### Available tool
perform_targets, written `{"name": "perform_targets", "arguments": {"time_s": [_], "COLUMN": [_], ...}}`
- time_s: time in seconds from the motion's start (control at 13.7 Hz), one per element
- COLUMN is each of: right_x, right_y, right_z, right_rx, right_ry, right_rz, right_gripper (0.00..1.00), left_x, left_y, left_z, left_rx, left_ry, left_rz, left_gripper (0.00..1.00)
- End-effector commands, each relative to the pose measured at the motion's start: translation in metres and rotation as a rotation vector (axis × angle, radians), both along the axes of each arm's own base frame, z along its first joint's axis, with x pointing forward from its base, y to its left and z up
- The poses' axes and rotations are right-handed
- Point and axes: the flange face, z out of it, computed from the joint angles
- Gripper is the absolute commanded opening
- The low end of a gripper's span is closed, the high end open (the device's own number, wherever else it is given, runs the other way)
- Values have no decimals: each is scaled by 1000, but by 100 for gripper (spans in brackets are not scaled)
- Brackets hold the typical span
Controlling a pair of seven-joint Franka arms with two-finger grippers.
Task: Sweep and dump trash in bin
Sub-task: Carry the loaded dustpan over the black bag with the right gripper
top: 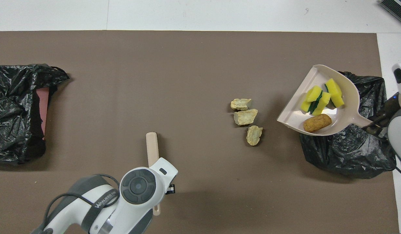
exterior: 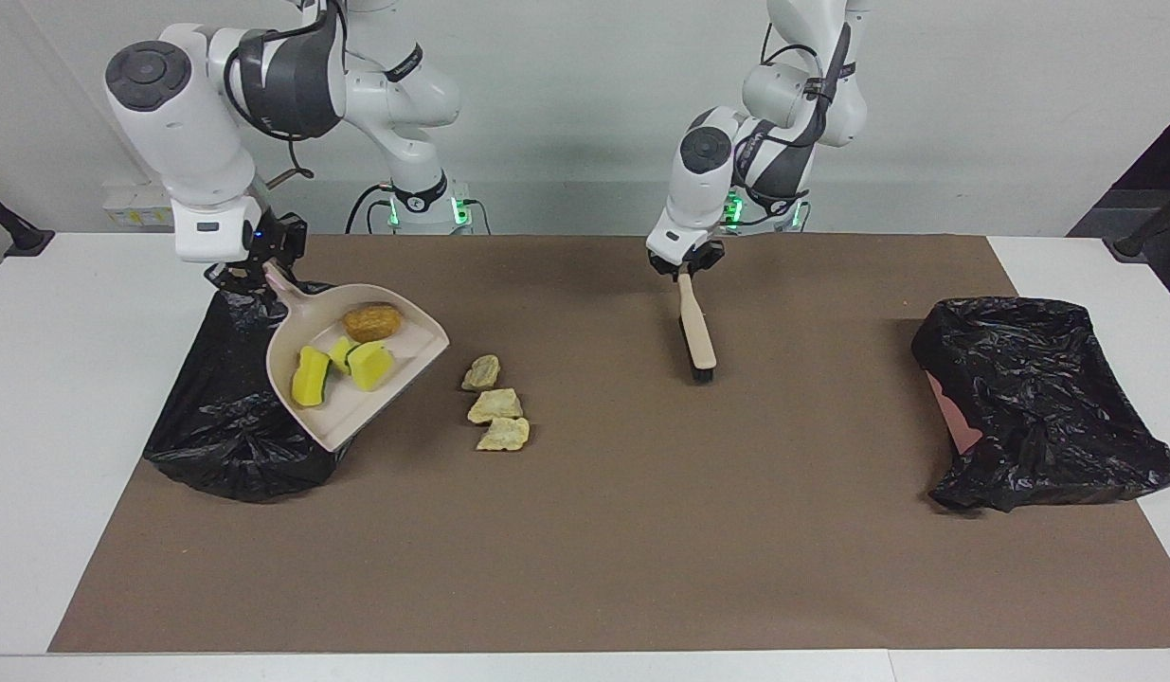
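My right gripper (exterior: 262,270) is shut on the handle of the beige dustpan (exterior: 409,355), which is held up over the edge of the black-bagged bin (exterior: 215,426) at the right arm's end. In the pan lie yellow sponge pieces (exterior: 310,376) and an orange-brown lump (exterior: 372,322). The overhead view shows the pan (top: 296,113), sponges (top: 317,100) and lump (top: 317,123) above the bin (top: 349,149). Three pale beige pieces (exterior: 495,405) (top: 245,117) lie on the mat beside the pan. My left gripper (exterior: 684,270) is shut on the brush (exterior: 695,332) (top: 152,148), which slants down toward the mat.
A second black-bagged bin (exterior: 1039,398) (top: 15,113) sits at the left arm's end, with a reddish side showing. A brown mat (exterior: 594,549) covers the middle of the white table.
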Motion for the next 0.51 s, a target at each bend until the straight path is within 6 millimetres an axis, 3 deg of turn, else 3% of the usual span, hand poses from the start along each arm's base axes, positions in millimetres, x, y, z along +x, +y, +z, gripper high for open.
{"name": "perform_targets", "arguments": {"time_s": [0.0, 0.22, 0.44], "right_x": [-24, -47, -56], "right_y": [-39, -99, -127], "right_z": [-2, -4, 0], "right_rx": [-51, -69, -131], "right_ry": [-11, -9, 39], "right_rz": [93, 229, 331], "right_gripper": [0, 0, 0], "left_x": [-25, -50, -55], "left_y": [-7, -18, -20], "left_z": [-4, -7, -19], "left_rx": [-46, -58, -52], "left_ry": [-44, -31, -22], "left_rz": [24, -13, -38], "left_gripper": [0, 0, 0]}}
